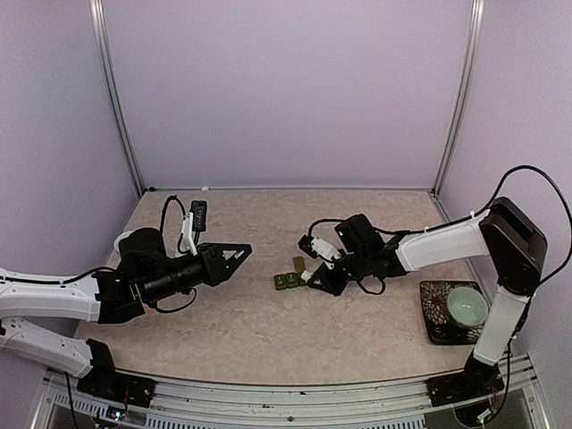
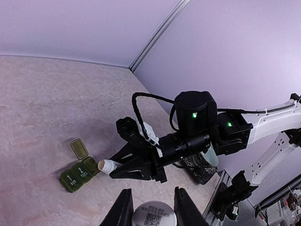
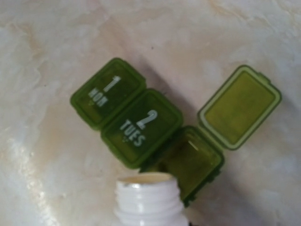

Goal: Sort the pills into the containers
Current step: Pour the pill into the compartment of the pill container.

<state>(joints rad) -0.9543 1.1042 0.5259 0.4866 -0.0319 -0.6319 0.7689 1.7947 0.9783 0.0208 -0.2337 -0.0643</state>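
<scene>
Lying mid-table, the containers look light, stiff and slick, best pinched across the long sides, clear of the one open hinged lid; right gripper clamps a tilted white bottle just beside them, left gripper a round cap.

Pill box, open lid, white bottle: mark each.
pill box (image 3: pixel 141 127): right wrist view, closed lid marked 2 TUES.
open lid (image 3: pixel 240 106): right wrist view, middle of its inner face.
white bottle (image 3: pixel 148 202): right wrist view, threaded neck.
</scene>
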